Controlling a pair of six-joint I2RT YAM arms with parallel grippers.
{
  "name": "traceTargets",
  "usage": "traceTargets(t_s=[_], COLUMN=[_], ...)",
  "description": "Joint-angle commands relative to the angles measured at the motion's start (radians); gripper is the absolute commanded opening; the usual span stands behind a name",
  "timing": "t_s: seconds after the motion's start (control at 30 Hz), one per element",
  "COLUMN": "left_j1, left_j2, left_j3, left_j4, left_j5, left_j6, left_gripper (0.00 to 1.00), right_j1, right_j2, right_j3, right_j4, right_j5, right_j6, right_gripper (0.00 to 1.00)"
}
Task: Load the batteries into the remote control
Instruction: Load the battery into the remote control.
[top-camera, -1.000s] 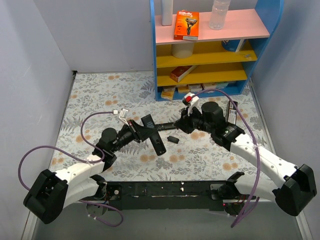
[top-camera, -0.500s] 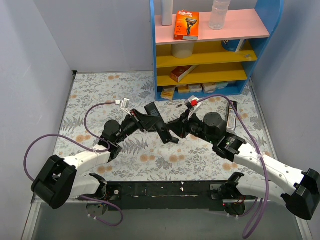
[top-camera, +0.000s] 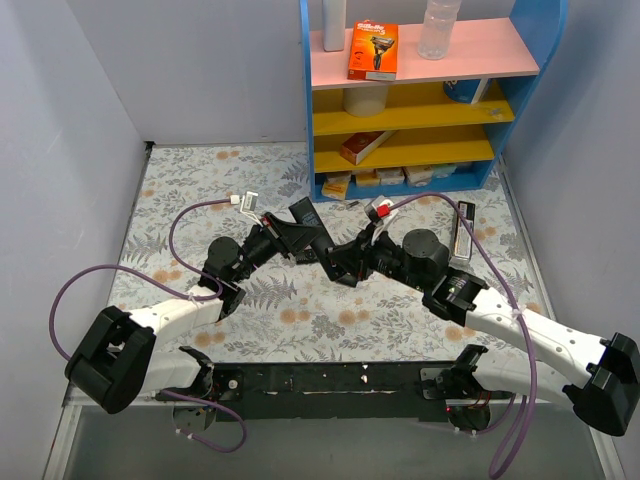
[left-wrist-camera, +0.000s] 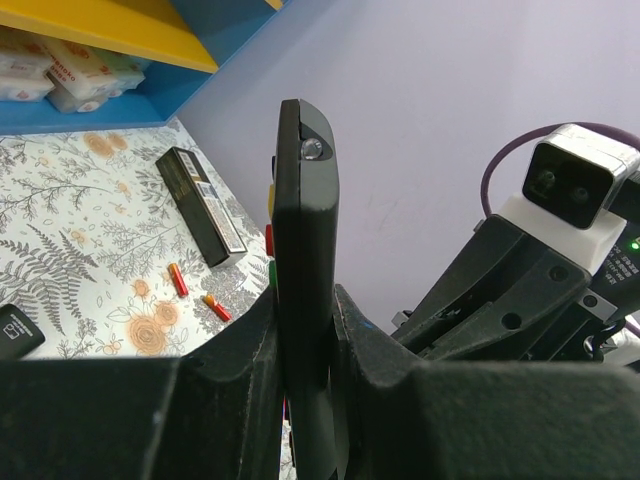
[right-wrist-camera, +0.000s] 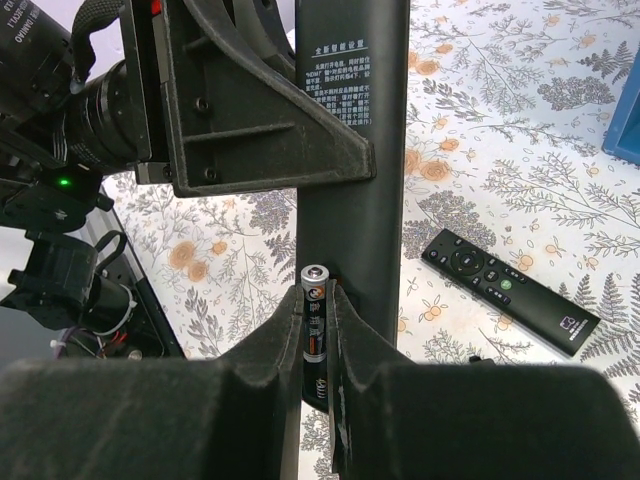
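The remote control (left-wrist-camera: 305, 200) clamped by left gripper (left-wrist-camera: 305, 300); right gripper (right-wrist-camera: 316, 300) pinches one battery (right-wrist-camera: 315, 335) (two red batteries (left-wrist-camera: 178, 280) (left-wrist-camera: 216, 307) loose).

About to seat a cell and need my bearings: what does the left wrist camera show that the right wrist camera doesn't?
Left wrist only: two red batteries loose on the table, beside a silver-edged box. Right wrist only: the dark battery pinched in the right gripper, and a slim remote. Both: the remote control clamped in the left gripper.
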Motion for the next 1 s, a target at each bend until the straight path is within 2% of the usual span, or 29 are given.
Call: traceTargets(t_s=[0.0, 0.77, 0.97], left_j1=[0.004, 0.004, 0.004], left_j2=[-0.014, -0.044, -0.058], left_j3=[0.034, 0.031, 0.031], left_j4=[0.048, 0.077, 0.073], left_j5=[-0.013, -0.028, -0.042], left_j6=[-0.008, -0.025, -0.022], left_gripper=[0.00, 0.00, 0.00], right_j1=[0.016, 0.059, 0.065], right_j2=[-0.001, 0.037, 0.036], right_j3=[-0.009, -0.019, -0.031], right_j4=[0.056, 0.024, 0.028], right_j5=[0.047, 0.054, 0.054], right_j6=[-0.024, -0.048, -0.053], right_gripper=[0.01, 0.01, 0.06])
